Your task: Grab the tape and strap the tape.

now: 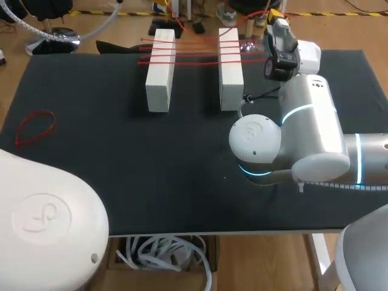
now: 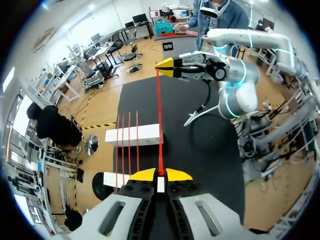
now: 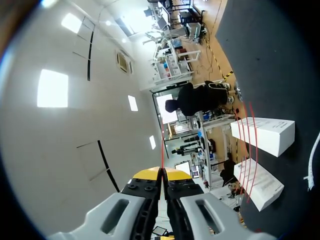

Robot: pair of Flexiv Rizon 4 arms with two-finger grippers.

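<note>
Two white blocks (image 1: 160, 70) (image 1: 230, 66) stand near the table's far edge, with several red tapes (image 1: 194, 51) stretched across them. In the left wrist view my left gripper (image 2: 160, 174) is shut on one end of another red tape (image 2: 159, 115). That tape hangs slack past the end of the farther block (image 2: 134, 135) to my right gripper (image 2: 167, 66), which is shut on its other end. In the right wrist view the thin tape (image 3: 162, 155) leaves the shut tips of the right gripper (image 3: 161, 172). The right gripper (image 1: 274, 17) hangs beyond the right block. The head view does not show my left gripper.
A loose red tape loop (image 1: 34, 126) lies at the table's left side. My right arm's elbow (image 1: 285, 139) bulks over the right half of the table. A white cable (image 1: 245, 98) trails beside the right block.
</note>
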